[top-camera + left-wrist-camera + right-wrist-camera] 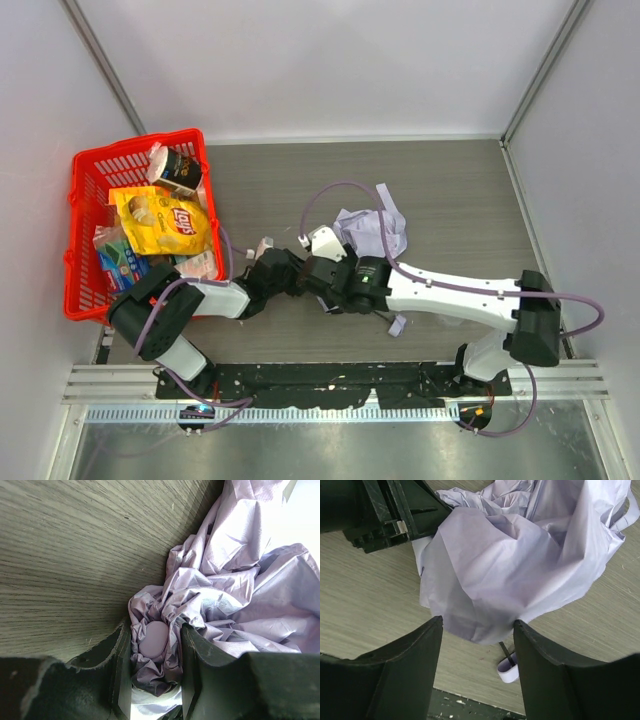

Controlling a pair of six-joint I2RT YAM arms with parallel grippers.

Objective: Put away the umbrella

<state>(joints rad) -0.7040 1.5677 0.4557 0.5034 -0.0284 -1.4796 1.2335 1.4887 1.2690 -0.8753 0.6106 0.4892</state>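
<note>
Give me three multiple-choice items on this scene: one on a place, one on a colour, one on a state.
1. In the overhead view, where does the red basket stand?
A) at the left side
B) at the right side
C) dead centre

2. What colour is the fabric of the umbrella?
A) black
B) pale lavender
C) yellow

3. How is the left hand now?
A) open and empty
B) shut on a snack bag
C) shut on bunched umbrella fabric

Answers:
1 A, since the basket sits at the far left of the overhead view.
2 B, since both wrist views show pale lavender cloth.
3 C, since the left wrist view shows a wad of fabric clamped in it.
</note>
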